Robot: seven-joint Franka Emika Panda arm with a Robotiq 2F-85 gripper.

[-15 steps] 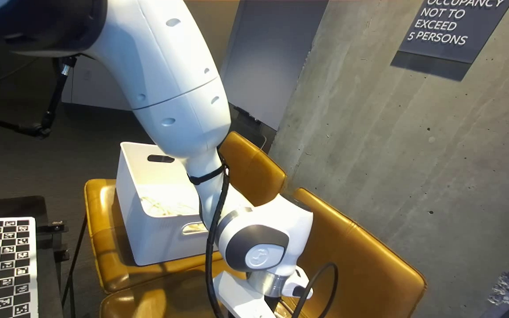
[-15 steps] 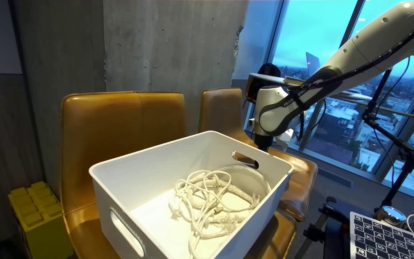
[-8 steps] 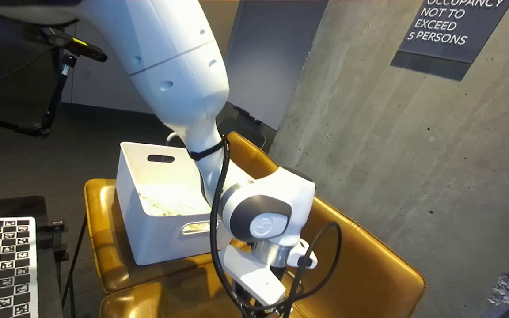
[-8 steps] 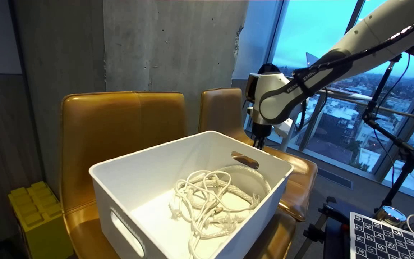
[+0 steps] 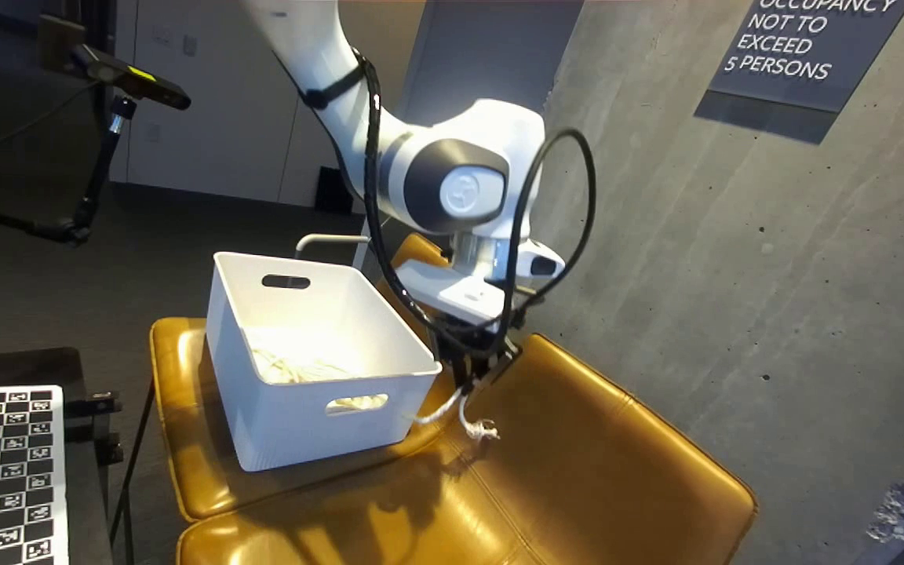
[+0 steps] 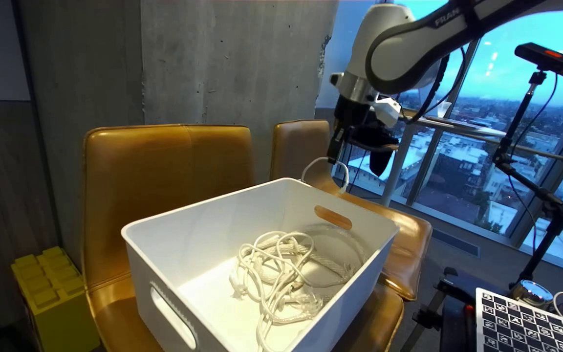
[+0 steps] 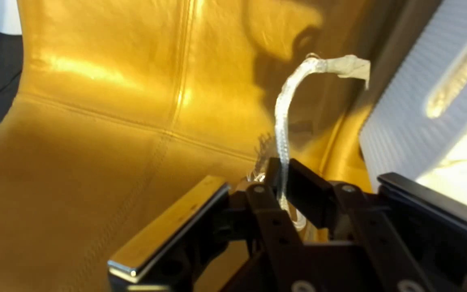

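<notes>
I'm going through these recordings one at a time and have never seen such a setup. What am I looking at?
The machine is a white, jointed robot arm ending in a black two-fingered gripper. Two pictures are taken from outside the arm, at different places; the third is taken from its wrist, looking past the gripper. Both exterior views show a white rectangular plastic box standing on a tan leather chair, with a tangle of white cords and rope inside. The gripper is closed on a thin white rope, whose two sides hang down next to the box, over a second tan leather chair.
</notes>
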